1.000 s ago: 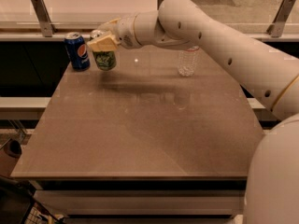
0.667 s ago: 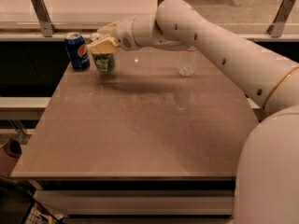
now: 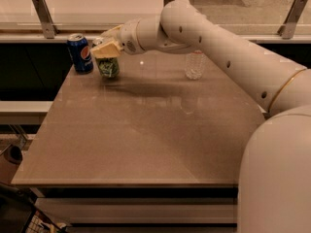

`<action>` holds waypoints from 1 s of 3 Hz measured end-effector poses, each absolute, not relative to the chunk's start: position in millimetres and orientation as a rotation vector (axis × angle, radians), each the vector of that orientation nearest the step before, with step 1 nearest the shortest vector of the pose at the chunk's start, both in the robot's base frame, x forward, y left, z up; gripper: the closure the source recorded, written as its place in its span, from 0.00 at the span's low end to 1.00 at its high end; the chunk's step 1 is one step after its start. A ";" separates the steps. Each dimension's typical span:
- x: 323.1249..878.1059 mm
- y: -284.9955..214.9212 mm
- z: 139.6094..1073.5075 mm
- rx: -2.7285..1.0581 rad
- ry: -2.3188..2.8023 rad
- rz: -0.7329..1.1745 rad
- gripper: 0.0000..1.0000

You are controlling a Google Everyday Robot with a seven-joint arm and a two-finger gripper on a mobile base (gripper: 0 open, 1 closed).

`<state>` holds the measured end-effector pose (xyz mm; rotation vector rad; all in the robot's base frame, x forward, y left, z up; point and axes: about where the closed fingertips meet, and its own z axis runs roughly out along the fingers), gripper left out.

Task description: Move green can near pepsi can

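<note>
White arm [image 3: 209, 40] reaches out long and nearly level across table [image 3: 146, 140] toward pepsi can [image 3: 80, 53]. Gripper [image 3: 107, 50] sits just beside pepsi can, fingers opening around top of green can [image 3: 109, 68]. Green can stands upright just beside pepsi can, with a narrow gap.

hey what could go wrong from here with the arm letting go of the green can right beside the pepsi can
1. The gripper is opening around the green patterned aluminium can at its top, close to the dark blue Pepsi can. Opening the fingers or drifting sideways might knock the Pepsi can, which stands near the brown table's far corner.
2. Whether the green can's base touches the table is unclear; a release from above could tip it.
3. In withdrawing, the arm might brush the clear plastic water bottle.
</note>
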<state>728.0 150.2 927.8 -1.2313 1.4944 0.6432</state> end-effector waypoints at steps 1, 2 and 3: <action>727.3 152.7 927.0 -1.234 1.493 0.647 0.59; 726.5 155.3 926.2 -1.237 1.492 0.651 0.36; 725.7 158.0 925.4 -1.240 1.491 0.654 0.13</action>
